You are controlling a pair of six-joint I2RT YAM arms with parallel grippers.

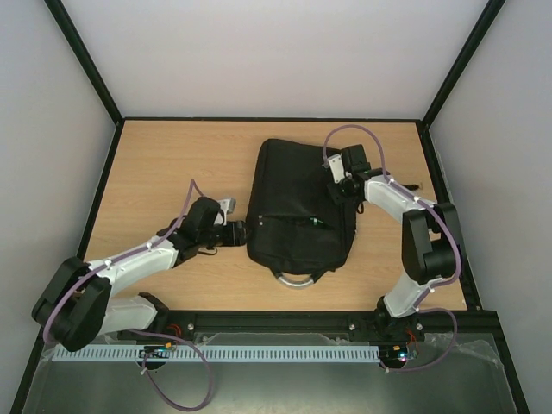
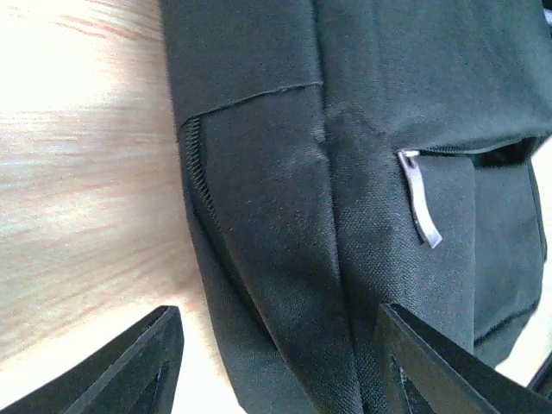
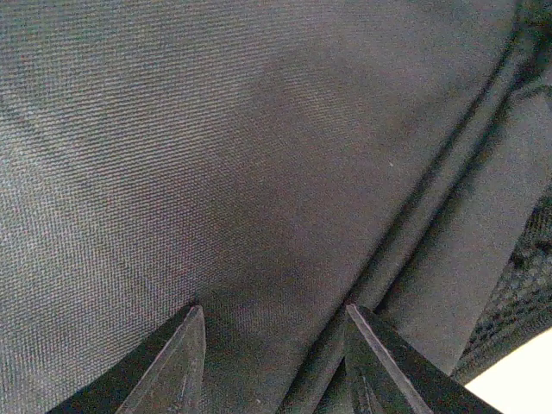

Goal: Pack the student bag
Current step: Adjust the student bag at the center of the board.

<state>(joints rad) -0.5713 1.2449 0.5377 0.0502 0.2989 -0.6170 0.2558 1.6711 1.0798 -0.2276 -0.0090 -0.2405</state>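
Black fabric is filling most of both wrist views. The student bag (image 1: 297,203) is lying flat in the middle of the pale wooden tabletop (image 1: 164,164), with its grey curved handle (image 1: 293,278) pointing toward the arm bases. A speck of green (image 1: 317,222) is showing at the front pocket's zip line.

The left arm (image 1: 129,259) is reaching in low from the left, and the left jaws are sitting at the bag's left side, near its handle end. In the left wrist view they are standing well apart and holding nothing. One finger (image 2: 129,371) is over bare wood just beside the bag and the other finger (image 2: 448,371) is over the black cloth, so the bag's side edge is passing between them. A silver zip pull (image 2: 421,207) is lying on the front panel, and black zip teeth (image 2: 195,168) are showing along the side seam.

The right arm (image 1: 423,241) is bending over the bag's right side, with the right jaws pointing down onto the bag's upper part. In the right wrist view they are standing partly open, with flat woven cloth filling the gap between the two fingers (image 3: 168,371). Nothing is being pinched, and I cannot tell whether the tips are touching the fabric. Black mesh (image 3: 530,276) is showing at that view's right edge.
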